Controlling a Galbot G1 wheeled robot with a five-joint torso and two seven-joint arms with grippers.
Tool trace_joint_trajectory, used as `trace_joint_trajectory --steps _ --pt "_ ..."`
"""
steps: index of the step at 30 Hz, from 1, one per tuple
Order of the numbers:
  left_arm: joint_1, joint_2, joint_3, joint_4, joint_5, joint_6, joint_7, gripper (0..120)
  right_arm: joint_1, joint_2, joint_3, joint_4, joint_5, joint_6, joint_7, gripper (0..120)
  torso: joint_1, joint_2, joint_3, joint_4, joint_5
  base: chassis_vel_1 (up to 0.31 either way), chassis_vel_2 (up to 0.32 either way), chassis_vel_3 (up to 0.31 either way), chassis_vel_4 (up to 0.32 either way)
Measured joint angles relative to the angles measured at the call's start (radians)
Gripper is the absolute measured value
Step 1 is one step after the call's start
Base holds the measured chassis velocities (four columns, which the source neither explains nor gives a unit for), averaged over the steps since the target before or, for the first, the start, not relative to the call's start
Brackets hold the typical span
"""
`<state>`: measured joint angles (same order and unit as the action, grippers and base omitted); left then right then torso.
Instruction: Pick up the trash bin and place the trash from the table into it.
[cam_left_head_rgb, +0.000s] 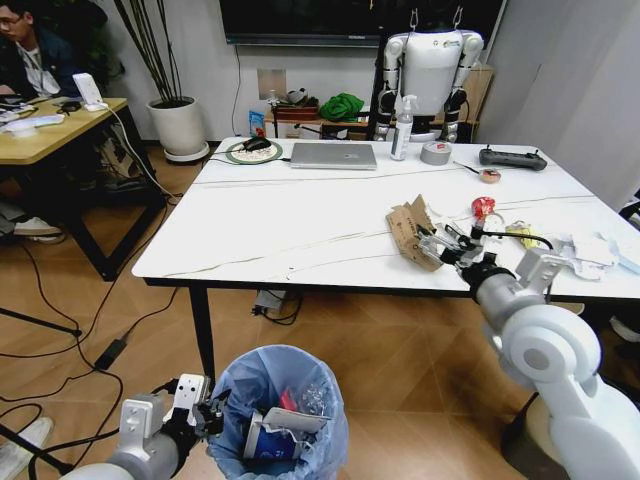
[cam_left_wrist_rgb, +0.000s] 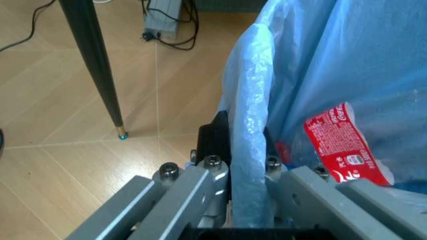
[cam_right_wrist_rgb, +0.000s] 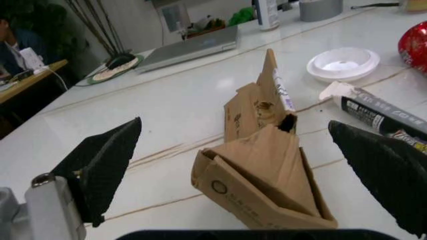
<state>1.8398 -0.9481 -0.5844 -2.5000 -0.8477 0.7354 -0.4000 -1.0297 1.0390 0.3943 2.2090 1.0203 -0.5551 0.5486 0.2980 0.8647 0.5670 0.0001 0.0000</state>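
The trash bin (cam_left_head_rgb: 283, 395), lined with a crinkly light-blue bag, stands low in front of the table (cam_left_head_rgb: 280, 230). My left gripper (cam_left_head_rgb: 207, 414) is shut on its rim, pinching the bag's edge (cam_left_wrist_rgb: 248, 170). Inside lie a blue-and-white cup (cam_left_head_rgb: 264, 440) and a bottle with a red label (cam_left_wrist_rgb: 340, 147). On the table's right side, my right gripper (cam_left_head_rgb: 442, 245) is open, and its dark fingers (cam_right_wrist_rgb: 100, 155) straddle torn brown cardboard (cam_right_wrist_rgb: 260, 170) without touching it. More trash lies beyond: a white lid (cam_right_wrist_rgb: 342, 62), a red wrapper (cam_left_head_rgb: 483, 207), a dark packet (cam_right_wrist_rgb: 377, 112) and white tissues (cam_left_head_rgb: 590, 250).
At the table's far edge are a laptop (cam_left_head_rgb: 333, 155), a spray bottle (cam_left_head_rgb: 401, 130), a tape roll (cam_left_head_rgb: 436, 152) and a black controller (cam_left_head_rgb: 512, 158). A black table leg (cam_left_head_rgb: 202, 330) stands just left of the bin. A light-wood desk (cam_left_head_rgb: 50, 130) is at far left, with cables on the floor.
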Motion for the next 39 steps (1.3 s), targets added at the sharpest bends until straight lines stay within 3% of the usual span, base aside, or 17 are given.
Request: trace_joint_trajectory --steps 15,32,39 --pt "-0.021 0.004 -0.01 0.0 -0.022 0.0 -0.004 0 0.065 0.037 -0.082 -0.121 -0.048 -0.018 0.026 100 0.0 0.0 0.0 -0.0001 0.0 0.0 0.0 0.0 0.0" --pt "-0.031 0.006 -0.01 0.0 -0.031 0.0 -0.005 0 0.032 0.007 -0.053 -0.107 -0.102 -0.006 0.009 40 0.0 0.0 0.0 -0.0001 0.0001 0.0 0.0 0.0 0.0" --pt "-0.029 0.001 -0.008 0.0 -0.031 0.0 -0.005 0 0.002 -0.042 -0.023 -0.007 -0.089 0.006 -0.015 26 0.0 0.0 0.0 -0.0001 0.0001 0.0 0.0 0.0 0.0"
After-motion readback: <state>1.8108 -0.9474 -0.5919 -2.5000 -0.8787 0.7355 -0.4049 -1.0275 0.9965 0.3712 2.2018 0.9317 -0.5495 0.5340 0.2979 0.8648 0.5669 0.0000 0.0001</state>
